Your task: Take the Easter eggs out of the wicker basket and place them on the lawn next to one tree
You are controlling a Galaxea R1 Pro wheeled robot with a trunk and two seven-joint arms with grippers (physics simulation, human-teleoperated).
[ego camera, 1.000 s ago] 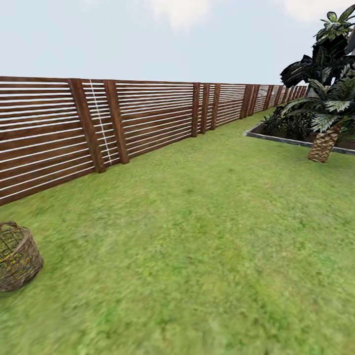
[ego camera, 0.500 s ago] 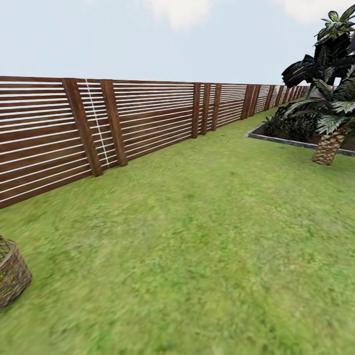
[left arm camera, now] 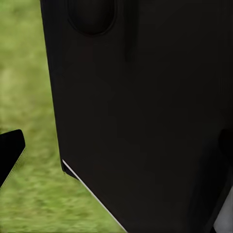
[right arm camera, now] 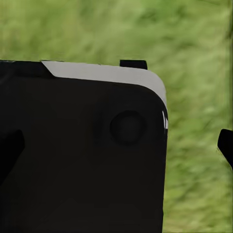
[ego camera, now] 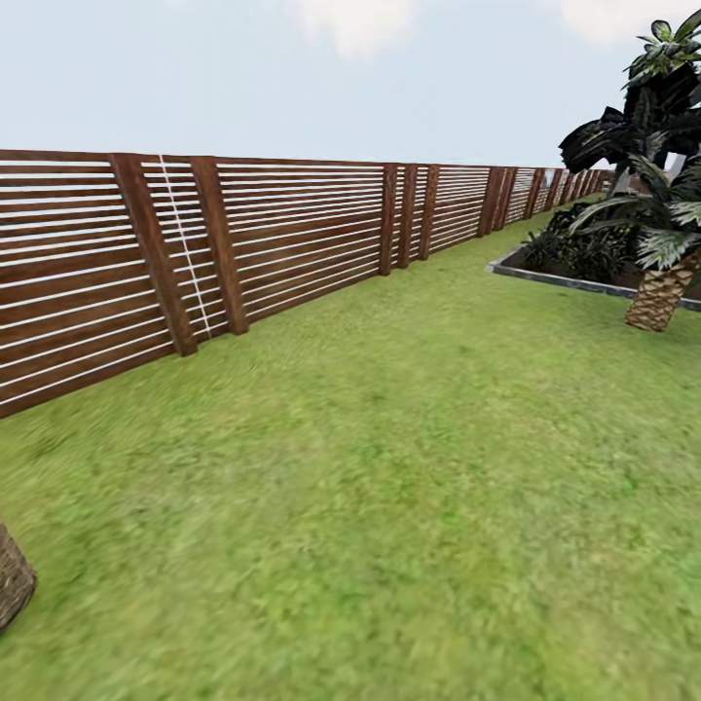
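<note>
Fingers' spread not discernible in either wrist view; wicker basket point(ego camera: 12, 584) on lawn point(ego camera: 389, 487), far left.

Mottled matt grass lawn point(ego camera: 419, 487), brown slatted wood fence point(ego camera: 292, 234), rough woven-twig wicker basket point(ego camera: 12, 584).

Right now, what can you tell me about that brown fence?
The slatted fence looks like dark brown wood: long horizontal boards with pale gaps between them, held by thick posts that come in pairs. It stands on the lawn along the left and runs far back toward the palm bed. Nothing leans on it.
</note>
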